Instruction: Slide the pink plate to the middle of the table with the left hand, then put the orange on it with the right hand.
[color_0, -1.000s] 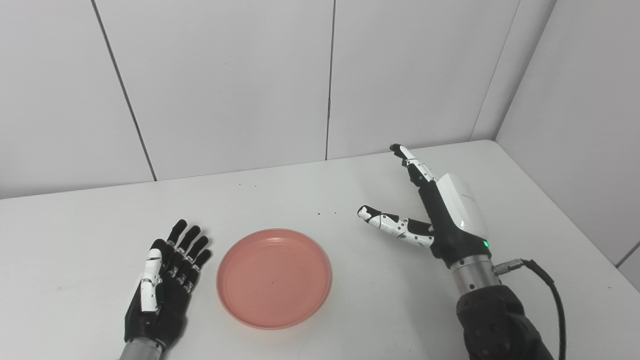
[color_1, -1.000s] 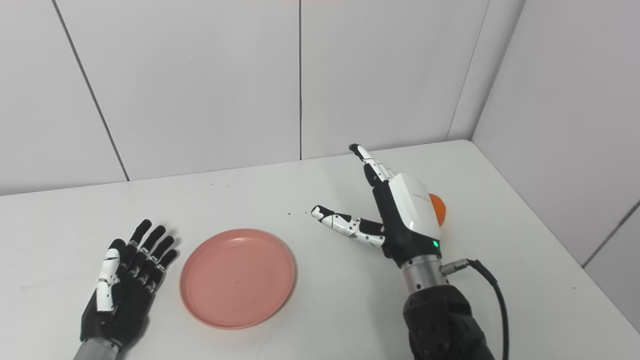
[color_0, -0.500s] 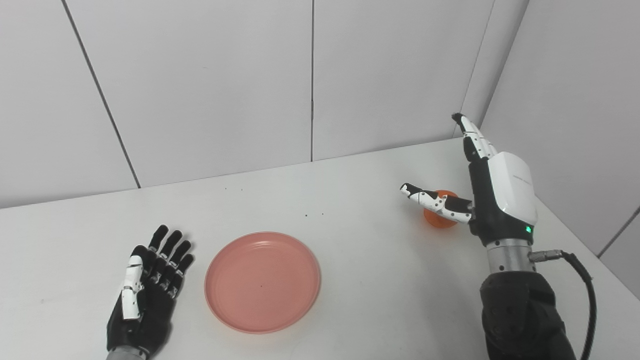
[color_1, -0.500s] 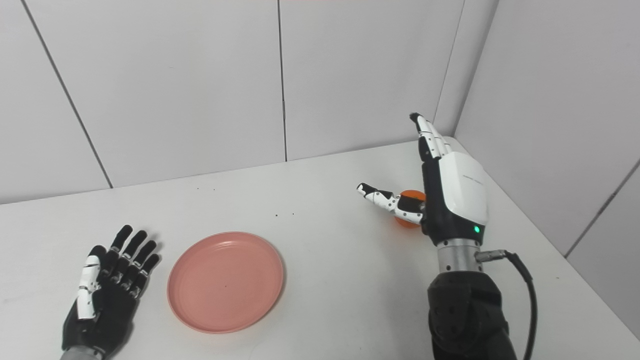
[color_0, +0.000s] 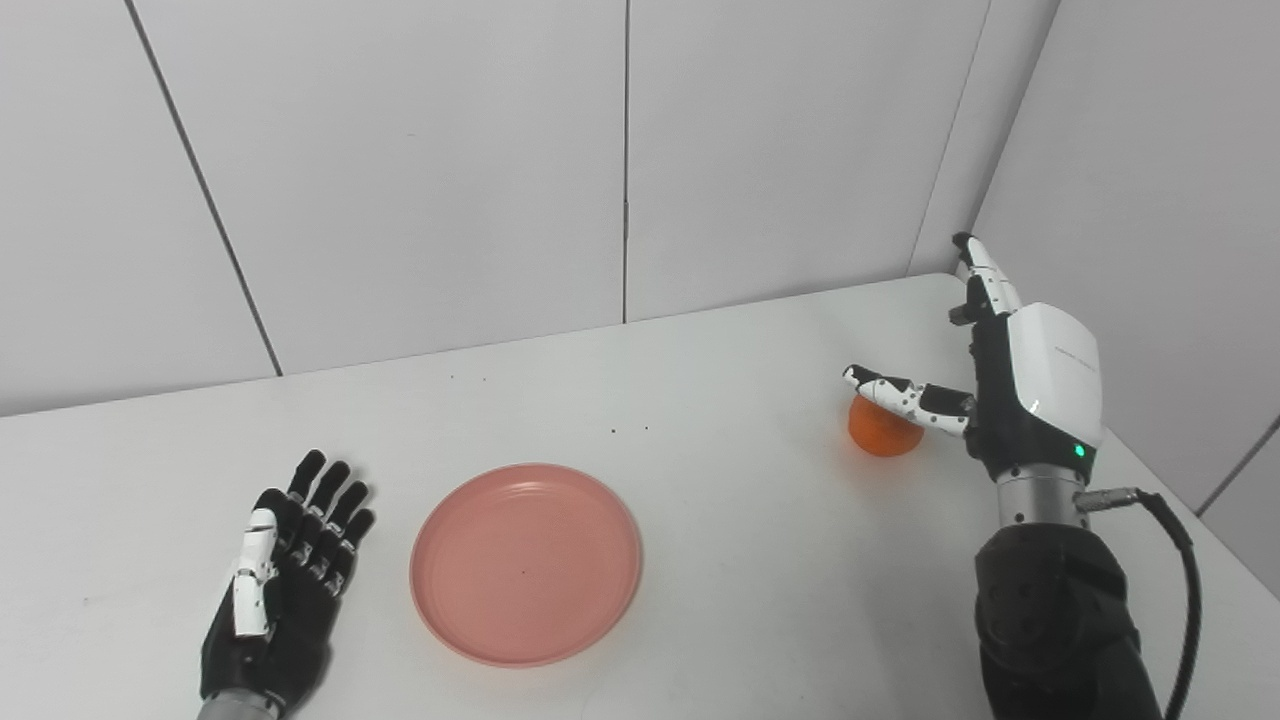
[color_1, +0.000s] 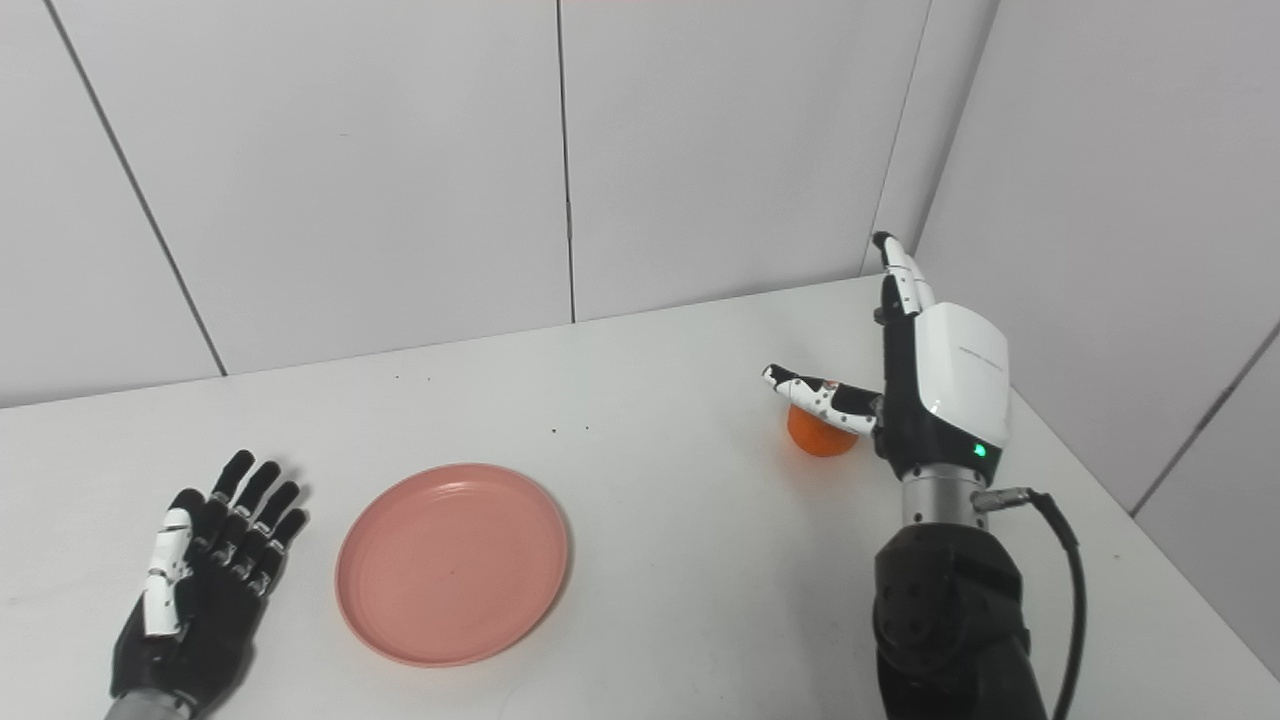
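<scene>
Okay, writing first: I see small grey lettering on the white back shell of my right hand (color_0: 1010, 385), too tiny to read. That hand stands edge-up near the table's (color_0: 700, 400) far right corner, fingers straight and pointing up, thumb stretched out sideways across the top of the orange (color_0: 882, 432). Wide open, gripping nothing; I can't tell if the thumb actually touches the fruit. Green light lit near the wrist. The orange sits on the table just left of the palm, well apart from the pink plate (color_0: 526, 562). The plate is flat near the front edge, left of centre. My left hand (color_0: 283, 580) lies on the table just beside the plate's left rim, fingers spread, not touching it, holding nothing.
</scene>
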